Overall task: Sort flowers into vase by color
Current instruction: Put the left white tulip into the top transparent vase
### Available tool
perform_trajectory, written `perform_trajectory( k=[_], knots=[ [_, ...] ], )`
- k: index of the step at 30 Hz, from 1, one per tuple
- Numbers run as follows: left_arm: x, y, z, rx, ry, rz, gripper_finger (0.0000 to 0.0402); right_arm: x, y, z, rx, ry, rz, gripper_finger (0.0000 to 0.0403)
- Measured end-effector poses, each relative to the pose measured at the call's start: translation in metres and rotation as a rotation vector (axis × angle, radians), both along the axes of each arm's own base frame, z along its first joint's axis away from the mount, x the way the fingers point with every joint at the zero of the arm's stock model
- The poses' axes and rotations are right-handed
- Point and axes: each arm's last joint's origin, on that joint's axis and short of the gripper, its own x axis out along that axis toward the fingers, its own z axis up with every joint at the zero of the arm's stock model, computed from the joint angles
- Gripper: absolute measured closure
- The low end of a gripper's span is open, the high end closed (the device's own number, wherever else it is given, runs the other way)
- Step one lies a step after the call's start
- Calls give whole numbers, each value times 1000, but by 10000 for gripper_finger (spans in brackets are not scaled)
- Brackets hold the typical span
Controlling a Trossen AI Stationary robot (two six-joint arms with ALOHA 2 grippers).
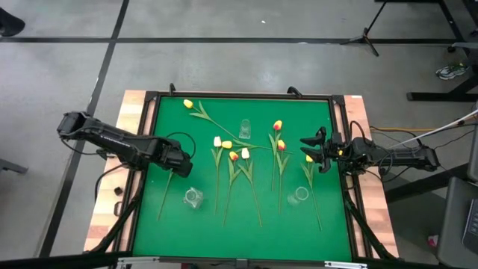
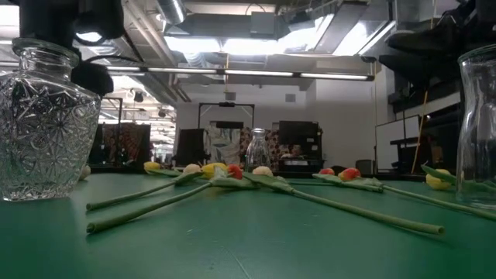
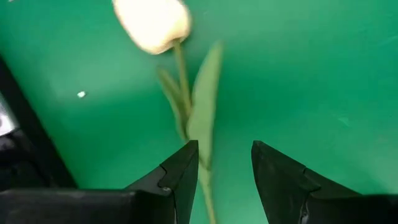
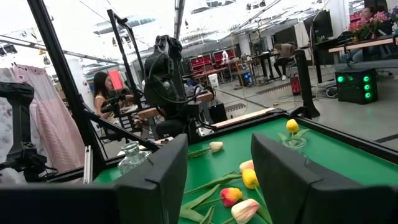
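My left gripper (image 1: pixel 181 160) (image 3: pixel 225 165) hangs low over the left part of the green mat, open. Its fingers stand on either side of the stem (image 3: pixel 208 198) of a creamy white tulip (image 3: pixel 152 22); the stem runs close by one finger. That tulip lies on the mat, its stem (image 1: pixel 166 196) trailing toward the near edge. Several more tulips (image 1: pixel 239 161), yellow, white and orange-red, lie in the mat's middle. My right gripper (image 1: pixel 314 149) (image 4: pixel 219 162) waits open at the mat's right edge, touching nothing.
Three clear glass vases stand on the mat: one far of centre (image 1: pixel 244 129), one near left (image 1: pixel 193 196), one near right (image 1: pixel 299 196). A yellow tulip (image 1: pixel 187 104) lies toward the far left, another (image 1: pixel 308 158) by my right gripper. A dark raised frame (image 1: pixel 239 96) rims the mat.
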Motion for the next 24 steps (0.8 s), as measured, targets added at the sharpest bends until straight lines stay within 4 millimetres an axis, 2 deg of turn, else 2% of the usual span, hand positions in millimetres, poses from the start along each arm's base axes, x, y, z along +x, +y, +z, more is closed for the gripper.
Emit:
perform_trajectory(
  k=[8, 14, 24],
  knots=[
    [-13, -3, -22, 3, 57, 60, 256, 0, 0, -2, -1, 24, -1, 226],
    [-4, -5, -22, -29, -40, 52, 256, 0, 0, -3, -1, 28, -1, 226],
    [-1, -8, -32, 8, 36, 33, 256, 0, 0, -3, -1, 28, -1, 226]
  ],
)
